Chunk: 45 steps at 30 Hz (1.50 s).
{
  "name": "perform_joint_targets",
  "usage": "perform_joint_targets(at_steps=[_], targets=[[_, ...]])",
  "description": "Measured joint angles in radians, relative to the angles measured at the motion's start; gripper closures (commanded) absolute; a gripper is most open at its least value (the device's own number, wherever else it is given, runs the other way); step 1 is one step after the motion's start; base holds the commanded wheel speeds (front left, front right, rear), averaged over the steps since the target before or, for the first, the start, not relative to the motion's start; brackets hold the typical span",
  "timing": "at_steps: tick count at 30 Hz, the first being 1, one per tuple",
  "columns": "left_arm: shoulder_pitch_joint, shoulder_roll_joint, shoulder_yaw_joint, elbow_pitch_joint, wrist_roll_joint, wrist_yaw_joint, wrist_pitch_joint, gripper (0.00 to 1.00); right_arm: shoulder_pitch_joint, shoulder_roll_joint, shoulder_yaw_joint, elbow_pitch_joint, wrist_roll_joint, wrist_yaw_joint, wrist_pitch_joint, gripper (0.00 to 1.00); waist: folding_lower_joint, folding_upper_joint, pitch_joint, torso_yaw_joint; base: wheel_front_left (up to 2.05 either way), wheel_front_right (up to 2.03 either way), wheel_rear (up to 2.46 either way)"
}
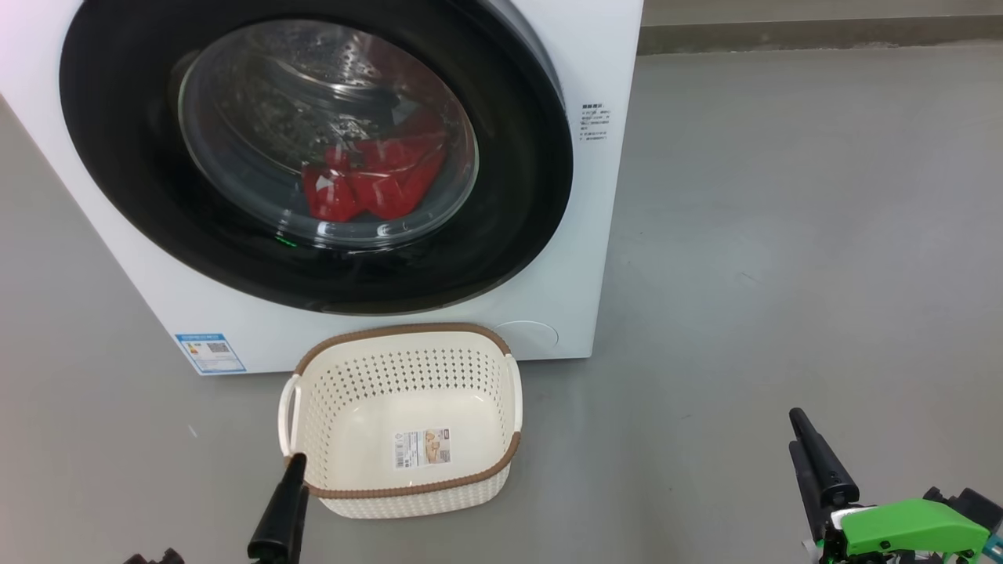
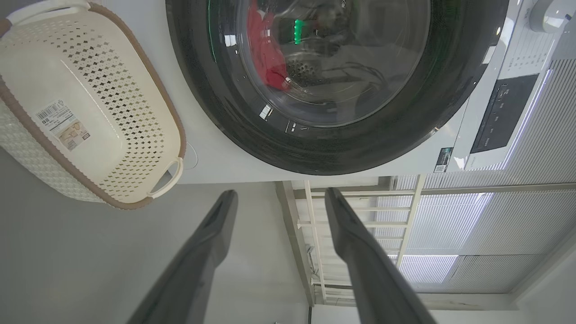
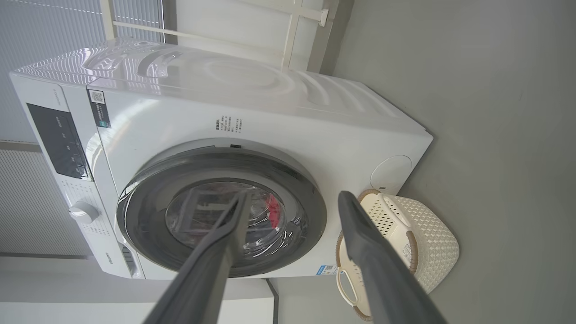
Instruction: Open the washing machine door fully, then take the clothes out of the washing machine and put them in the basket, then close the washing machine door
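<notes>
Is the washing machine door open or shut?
Shut. The washing machine door lies flush against the front, and the clothes show behind its glass.

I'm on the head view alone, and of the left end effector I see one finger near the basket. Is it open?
Observer: Yes. The left wrist view shows the left end effector spread wide, with nothing in it.
Operator: And the other arm's?
Observer: The right end effector is open and empty too, facing the door.
Operator: My picture cuts off above the door. What sits there?
Observer: A dark control panel and, beside it, a white knob.
</notes>
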State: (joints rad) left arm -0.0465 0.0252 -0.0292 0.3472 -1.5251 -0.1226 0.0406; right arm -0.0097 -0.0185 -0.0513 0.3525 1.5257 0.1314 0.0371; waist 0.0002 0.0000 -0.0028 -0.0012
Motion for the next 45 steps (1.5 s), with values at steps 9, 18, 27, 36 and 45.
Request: perform_joint_targets(at_steps=[9, 18, 27, 36, 45], targets=[[-0.023, -0.001, 0.001, -0.012, 0.143, 0.0, -0.026, 0.0, -0.024, -0.001, -0.001, -0.001, -0.114, 0.0, -0.027, 0.0, 0.0, 0.0, -0.001, 0.0, 0.0, 0.0, 0.0], [-0.042, -0.001, -0.001, -0.035, 0.28, 0.0, -0.051, 0.0, -0.035, -0.001, -0.002, -0.001, -0.227, 0.0, -0.048, 0.0, 0.0, 0.0, -0.001, -0.001, 0.0, 0.0, 0.0], [-0.052, -0.001, -0.024, -0.059, 0.424, 0.01, -0.078, 0.0, -0.045, -0.001, 0.0, -0.01, -0.347, 0.0, -0.074, 0.0, -0.0001, 0.0, -0.003, -0.004, 0.0, 0.0, 0.0], [-0.067, -0.001, -0.049, -0.071, 0.553, 0.034, -0.101, 0.0, -0.06, -0.002, 0.005, -0.016, -0.458, 0.0, -0.1, 0.0, -0.0001, 0.0, -0.003, -0.004, 0.0, 0.0, 0.0], [-0.098, 0.0, -0.078, -0.076, 0.701, 0.064, -0.131, 0.0, -0.067, -0.004, 0.005, -0.022, -0.606, 0.0, -0.129, 0.0, -0.0001, 0.0, -0.006, -0.004, 0.0, 0.0, 0.0]])
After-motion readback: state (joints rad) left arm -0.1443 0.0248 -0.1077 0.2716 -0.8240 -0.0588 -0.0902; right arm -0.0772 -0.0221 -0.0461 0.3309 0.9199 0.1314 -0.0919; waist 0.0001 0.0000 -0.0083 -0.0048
